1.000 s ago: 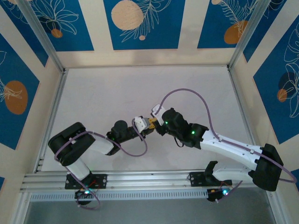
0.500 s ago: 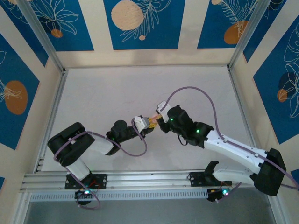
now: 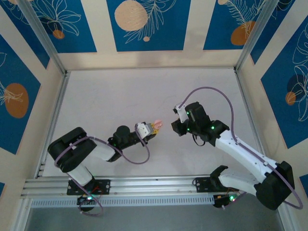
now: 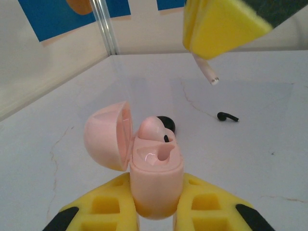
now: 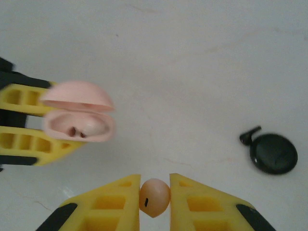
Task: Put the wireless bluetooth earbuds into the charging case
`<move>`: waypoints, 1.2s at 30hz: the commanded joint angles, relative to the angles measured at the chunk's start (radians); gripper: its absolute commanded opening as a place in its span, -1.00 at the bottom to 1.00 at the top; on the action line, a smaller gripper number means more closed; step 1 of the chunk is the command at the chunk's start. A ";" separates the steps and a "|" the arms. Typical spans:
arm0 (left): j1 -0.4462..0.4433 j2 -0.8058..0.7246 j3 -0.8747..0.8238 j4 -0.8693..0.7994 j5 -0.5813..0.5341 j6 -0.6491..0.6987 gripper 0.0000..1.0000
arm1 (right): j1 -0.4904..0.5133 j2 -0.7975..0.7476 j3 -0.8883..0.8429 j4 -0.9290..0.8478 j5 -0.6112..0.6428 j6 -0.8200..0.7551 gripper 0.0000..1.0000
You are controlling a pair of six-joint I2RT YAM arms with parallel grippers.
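On white surface:
Pink case in left pincer, peach piece in right pincer, both yellow; beyond case, black earbud.

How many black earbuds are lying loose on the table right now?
2: a black earbud lies beside the round black disc, and a second lies apart from it. Another could be hidden behind the pink case.

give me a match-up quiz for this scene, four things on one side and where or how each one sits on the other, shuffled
Things:
1. charging case
2. pink earbud
3. black earbud
4. black disc

States:
a. pinched between the fingers of the right gripper
b. lying loose on the table, short stem showing
c. held by the left gripper, lid open
d. round and flat on the table

Pairs: 1-c, 2-a, 3-b, 4-d
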 commanded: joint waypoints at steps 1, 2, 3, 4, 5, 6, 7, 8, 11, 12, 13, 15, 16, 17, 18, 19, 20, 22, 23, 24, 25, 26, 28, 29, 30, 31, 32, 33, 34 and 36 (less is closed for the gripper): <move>0.011 -0.052 -0.017 -0.031 -0.023 0.032 -0.70 | -0.042 0.074 0.040 -0.141 -0.134 0.090 -0.64; 0.011 -0.065 -0.020 -0.045 -0.026 0.036 -0.70 | -0.046 0.097 0.045 -0.164 -0.141 0.104 -0.64; 0.011 -0.079 -0.023 -0.062 -0.028 0.040 -0.70 | -0.048 0.124 0.052 -0.186 -0.152 0.113 -0.64; 0.011 -0.093 -0.026 -0.081 -0.033 0.044 -0.71 | -0.049 0.150 0.057 -0.207 -0.158 0.126 -0.64; 0.011 -0.106 -0.030 -0.095 -0.036 0.047 -0.71 | -0.052 0.173 0.067 -0.226 -0.158 0.143 -0.64; 0.010 -0.121 -0.034 -0.109 -0.039 0.049 -0.70 | -0.057 0.202 0.077 -0.243 -0.179 0.154 -0.64; 0.011 -0.133 -0.038 -0.120 -0.043 0.052 -0.71 | -0.061 0.230 0.089 -0.259 -0.200 0.162 -0.63; 0.011 -0.145 -0.041 -0.132 -0.046 0.053 -0.71 | -0.064 0.255 0.099 -0.274 -0.200 0.179 -0.63; 0.011 -0.177 -0.048 -0.165 -0.048 0.056 -0.71 | -0.069 0.337 0.130 -0.304 -0.235 0.199 -0.62; 0.011 -0.186 -0.048 -0.175 -0.049 0.059 -0.71 | -0.071 0.365 0.138 -0.307 -0.244 0.203 -0.62; 0.011 -0.191 -0.048 -0.183 -0.050 0.061 -0.71 | -0.073 0.392 0.147 -0.313 -0.250 0.202 -0.62; 0.011 -0.202 -0.050 -0.190 -0.053 0.065 -0.71 | -0.078 0.441 0.166 -0.326 -0.258 0.197 -0.61; 0.011 -0.206 -0.051 -0.195 -0.054 0.066 -0.71 | -0.079 0.467 0.179 -0.337 -0.262 0.189 -0.61; 0.011 -0.211 -0.052 -0.198 -0.055 0.068 -0.70 | -0.081 0.490 0.191 -0.350 -0.269 0.180 -0.61; 0.011 -0.216 -0.053 -0.203 -0.057 0.070 -0.71 | -0.084 0.514 0.206 -0.365 -0.272 0.168 -0.60; 0.010 -0.222 -0.055 -0.208 -0.059 0.071 -0.71 | -0.086 0.537 0.223 -0.380 -0.276 0.151 -0.60; 0.011 -0.227 -0.056 -0.210 -0.061 0.072 -0.71 | -0.089 0.557 0.239 -0.393 -0.276 0.137 -0.60; 0.011 -0.238 -0.059 -0.221 -0.066 0.075 -0.71 | -0.099 0.605 0.278 -0.429 -0.287 0.094 -0.60; 0.011 -0.245 -0.060 -0.225 -0.067 0.076 -0.71 | -0.102 0.625 0.296 -0.447 -0.286 0.074 -0.59; 0.011 -0.251 -0.062 -0.232 -0.069 0.077 -0.71 | -0.105 0.652 0.322 -0.470 -0.286 0.054 -0.59; 0.010 -0.259 -0.063 -0.239 -0.073 0.079 -0.71 | -0.105 0.678 0.341 -0.492 -0.287 0.023 -0.59; 0.011 -0.264 -0.065 -0.245 -0.076 0.081 -0.71 | -0.106 0.697 0.361 -0.509 -0.284 0.005 -0.59; 0.011 -0.279 -0.065 -0.263 -0.081 0.086 -0.71 | -0.105 0.746 0.397 -0.549 -0.274 -0.035 -0.59; 0.011 -0.284 -0.065 -0.270 -0.083 0.089 -0.71 | -0.102 0.765 0.410 -0.565 -0.263 -0.047 -0.58; 0.011 -0.291 -0.065 -0.279 -0.086 0.092 -0.71 | -0.101 0.785 0.424 -0.581 -0.252 -0.063 -0.58; 0.011 -0.296 -0.065 -0.285 -0.088 0.094 -0.71 | -0.096 0.802 0.435 -0.596 -0.238 -0.077 -0.58; 0.011 -0.299 -0.065 -0.289 -0.088 0.097 -0.71 | -0.093 0.815 0.441 -0.604 -0.226 -0.087 -0.57; 0.011 -0.302 -0.065 -0.293 -0.090 0.098 -0.71 | -0.091 0.829 0.450 -0.613 -0.217 -0.097 -0.57; 0.011 -0.303 -0.063 -0.298 -0.091 0.100 -0.70 | -0.088 0.840 0.455 -0.618 -0.205 -0.104 -0.56; 0.010 -0.304 -0.062 -0.301 -0.090 0.101 -0.71 | -0.082 0.859 0.465 -0.624 -0.188 -0.111 -0.55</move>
